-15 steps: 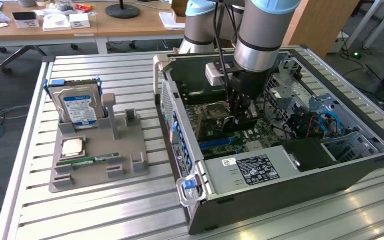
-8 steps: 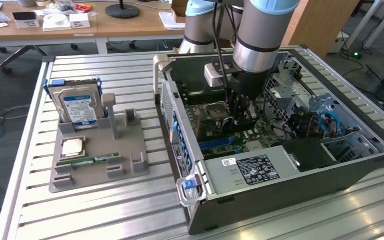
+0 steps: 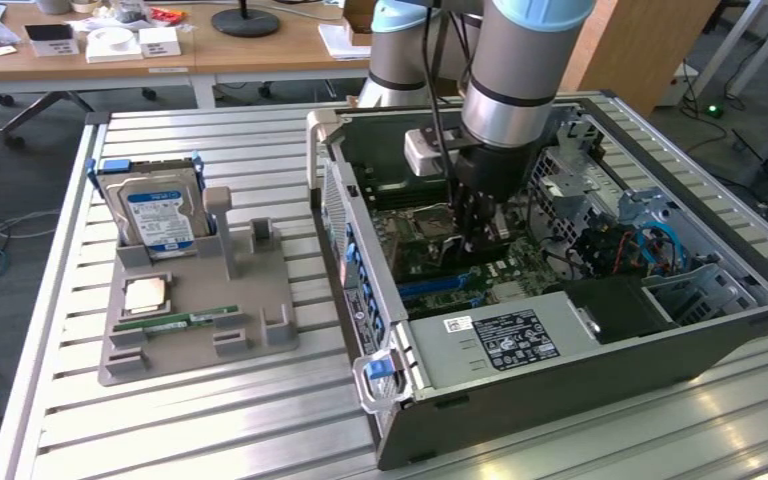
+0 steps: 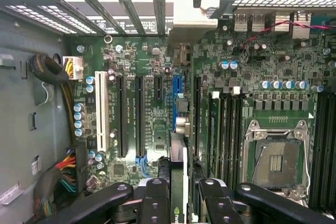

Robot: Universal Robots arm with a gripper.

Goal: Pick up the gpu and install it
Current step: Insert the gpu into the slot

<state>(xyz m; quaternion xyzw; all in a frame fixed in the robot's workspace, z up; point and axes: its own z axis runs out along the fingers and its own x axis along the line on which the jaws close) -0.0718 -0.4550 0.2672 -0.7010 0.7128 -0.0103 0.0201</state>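
Slatted metal worktop (image 3: 157, 430), open grey computer case (image 3: 598, 375); inside, jaws clamped on thin green gpu card (image 4: 177, 192), edge-on over green motherboard (image 4: 148, 140) slots.

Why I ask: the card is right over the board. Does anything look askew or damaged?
Nothing stands out. The gpu is gripped upright in the gripper's jaws, in line with the blue slot on the motherboard. No bent, loose or damaged part shows.
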